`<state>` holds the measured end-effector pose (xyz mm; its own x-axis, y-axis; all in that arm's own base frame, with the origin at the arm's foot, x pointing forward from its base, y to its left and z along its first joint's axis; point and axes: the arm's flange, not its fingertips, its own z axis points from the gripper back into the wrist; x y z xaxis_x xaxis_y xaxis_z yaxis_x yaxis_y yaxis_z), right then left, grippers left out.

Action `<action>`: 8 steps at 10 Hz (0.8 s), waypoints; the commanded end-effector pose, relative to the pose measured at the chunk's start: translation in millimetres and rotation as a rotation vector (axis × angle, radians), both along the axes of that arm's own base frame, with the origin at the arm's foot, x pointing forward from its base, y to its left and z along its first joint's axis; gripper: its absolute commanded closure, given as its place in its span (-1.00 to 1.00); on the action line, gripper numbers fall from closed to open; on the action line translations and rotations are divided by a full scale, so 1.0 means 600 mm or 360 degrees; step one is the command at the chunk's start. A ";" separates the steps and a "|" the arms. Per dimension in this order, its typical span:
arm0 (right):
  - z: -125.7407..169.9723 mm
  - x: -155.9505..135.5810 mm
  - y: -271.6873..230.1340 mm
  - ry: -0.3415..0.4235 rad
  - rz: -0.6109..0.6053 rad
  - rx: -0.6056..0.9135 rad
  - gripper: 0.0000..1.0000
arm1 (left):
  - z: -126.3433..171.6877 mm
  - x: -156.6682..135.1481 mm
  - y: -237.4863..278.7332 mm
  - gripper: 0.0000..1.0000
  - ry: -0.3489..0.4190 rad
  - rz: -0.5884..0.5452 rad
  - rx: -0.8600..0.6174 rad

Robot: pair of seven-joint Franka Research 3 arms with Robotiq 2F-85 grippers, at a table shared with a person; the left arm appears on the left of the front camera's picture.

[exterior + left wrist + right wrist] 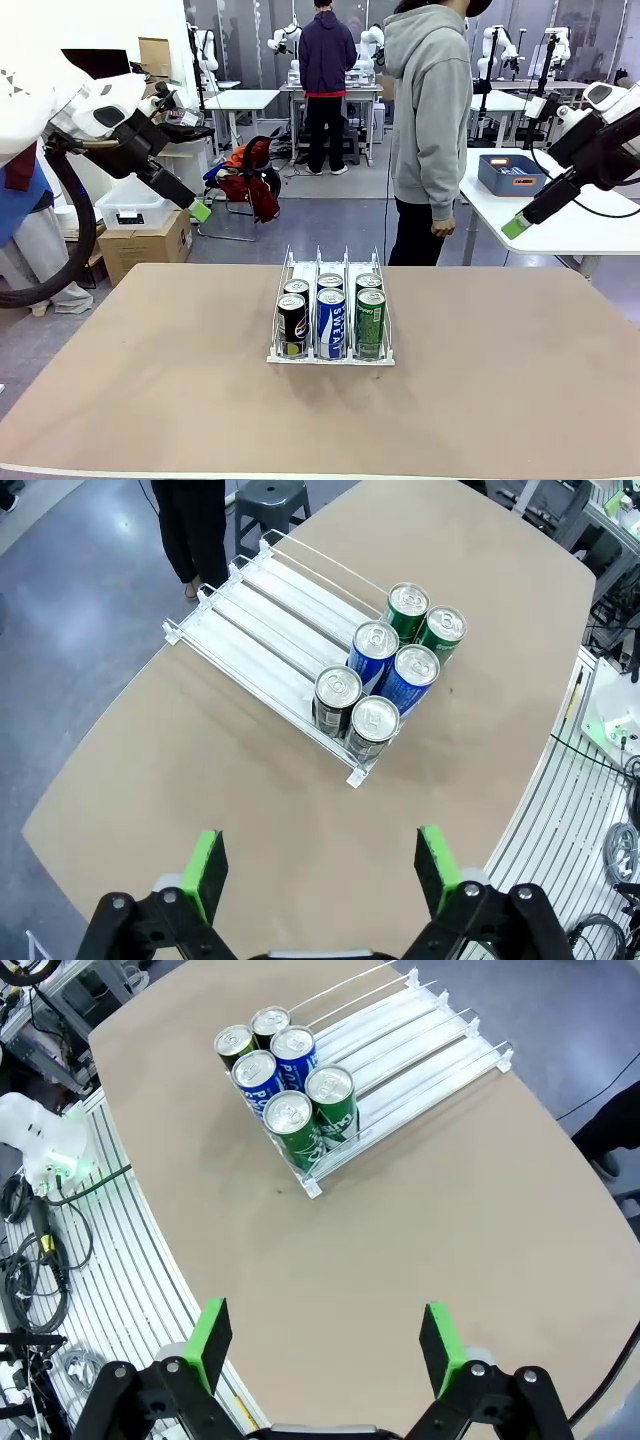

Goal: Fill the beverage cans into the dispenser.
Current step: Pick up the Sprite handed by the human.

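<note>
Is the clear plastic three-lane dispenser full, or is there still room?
Partly full. The clear plastic dispenser holds six upright slim aluminium cans, two per lane; the lanes behind them lie bare.

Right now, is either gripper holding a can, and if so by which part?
Nothing is held. The left gripper and the right gripper are both open and empty, well away from the six cans standing in the dispenser.
</note>
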<state>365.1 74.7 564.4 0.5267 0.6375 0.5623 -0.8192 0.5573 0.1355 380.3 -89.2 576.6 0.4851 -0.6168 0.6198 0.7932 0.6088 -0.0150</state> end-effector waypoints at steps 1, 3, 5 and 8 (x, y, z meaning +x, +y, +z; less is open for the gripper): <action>0.000 -0.001 -0.001 0.0022 0.0030 0.0024 -1.00 | 0.005 0.000 0.005 -1.00 0.0021 -0.0031 -0.0035; 0.030 0.001 -0.014 0.0024 0.0067 0.0042 -1.00 | 0.035 -0.009 0.007 -1.00 0.0067 -0.0048 -0.0010; 0.102 0.007 -0.040 0.0005 0.0094 0.0055 -1.00 | 0.099 -0.005 0.023 -1.00 0.0108 -0.0120 0.0015; 0.212 -0.002 -0.066 -0.0004 0.0091 0.0065 -1.00 | 0.186 -0.014 0.041 -1.00 0.0139 -0.0362 -0.0122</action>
